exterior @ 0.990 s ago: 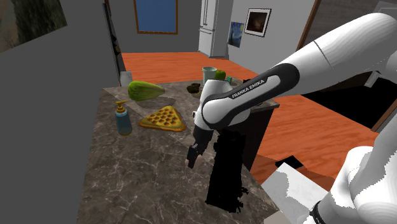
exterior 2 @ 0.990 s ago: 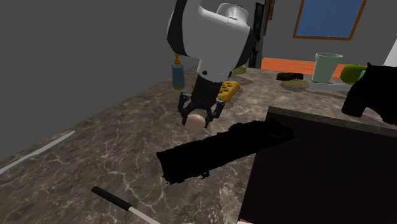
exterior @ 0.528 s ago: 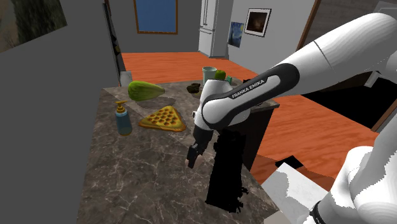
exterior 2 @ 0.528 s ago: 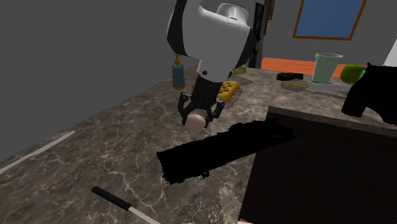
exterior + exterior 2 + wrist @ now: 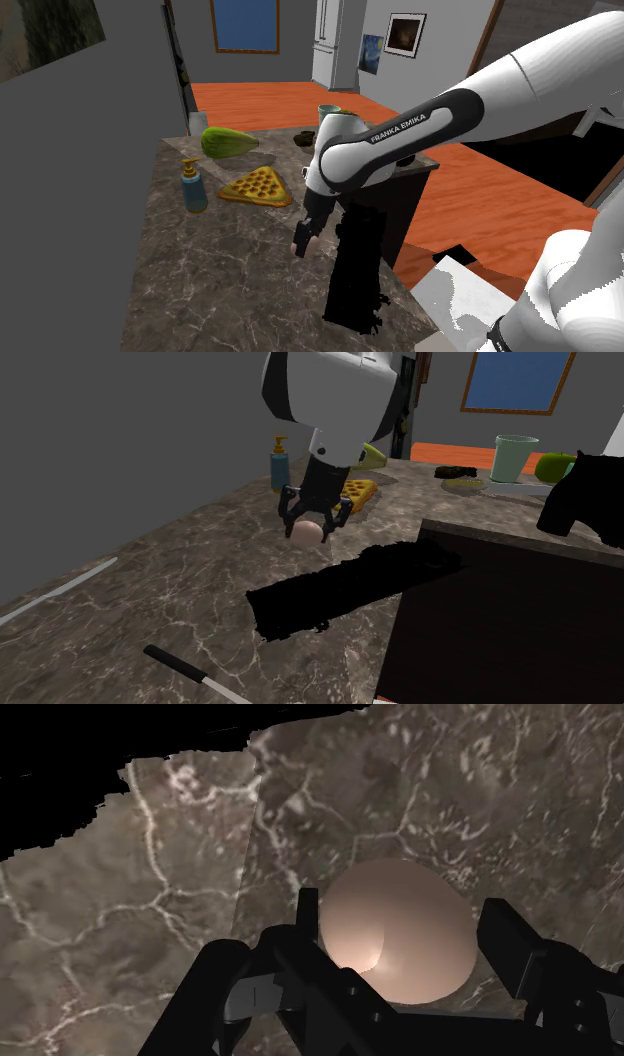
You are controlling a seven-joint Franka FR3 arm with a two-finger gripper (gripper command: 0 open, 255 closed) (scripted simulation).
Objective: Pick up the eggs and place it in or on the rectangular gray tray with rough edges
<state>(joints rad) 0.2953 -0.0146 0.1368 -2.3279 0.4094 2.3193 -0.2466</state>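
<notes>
A pale pinkish egg point(image 5: 395, 929) sits between my two black fingers, clasped on both sides. My gripper point(image 5: 312, 528) is shut on this egg point(image 5: 310, 531) and hangs a little above the dark marble counter point(image 5: 180, 582). In the shoulder view the gripper point(image 5: 300, 244) points down beside a flat black shape with ragged edges point(image 5: 355, 270). That ragged black shape point(image 5: 350, 587) lies on the counter just below and beside the egg, toward the second exterior view's right. In the wrist view its black edge point(image 5: 60, 774) lies beyond the fingers.
A blue soap bottle point(image 5: 193, 187), a yellow triangular piece with holes point(image 5: 257, 186) and a green object point(image 5: 228, 142) stand farther along the counter. A pale green cup point(image 5: 514, 457) is at the far end. A knife point(image 5: 195, 674) lies near the front. A dark block point(image 5: 500, 622) borders the right.
The gripper has risen slightly with the egg still in it, and the arm's elbow has shifted a little. Nothing on the counter has moved.
</notes>
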